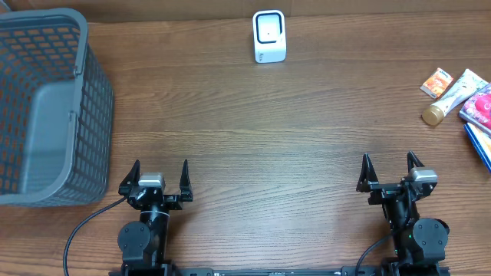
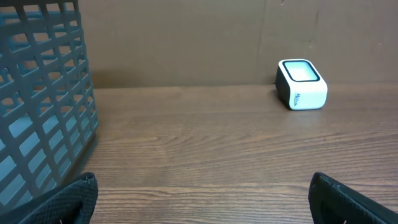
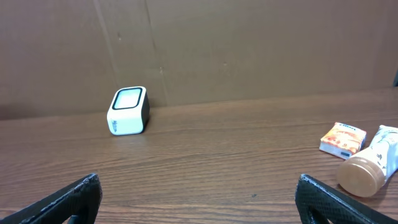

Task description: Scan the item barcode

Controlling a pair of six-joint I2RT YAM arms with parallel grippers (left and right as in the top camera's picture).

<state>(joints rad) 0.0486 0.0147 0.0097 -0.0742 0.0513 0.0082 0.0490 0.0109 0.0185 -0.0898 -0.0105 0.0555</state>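
A small white barcode scanner [image 1: 269, 37] with a pale, dark-rimmed window stands at the table's far middle; it also shows in the left wrist view as the scanner [image 2: 301, 84] and in the right wrist view as the scanner [image 3: 129, 111]. At the right edge lie the items: a small orange packet [image 1: 438, 81], a white tube with a tan cap [image 1: 453, 97], a red-and-white pack [image 1: 481, 105] and a blue flat item [image 1: 479, 143]. My left gripper [image 1: 159, 179] and right gripper [image 1: 392, 170] both stand open near the front edge, nothing between their fingers.
A grey plastic basket [image 1: 47, 107] with a handle fills the left side, close to my left gripper; its mesh wall [image 2: 43, 106] fills the left of the left wrist view. A brown cardboard wall [image 3: 249, 50] backs the table.
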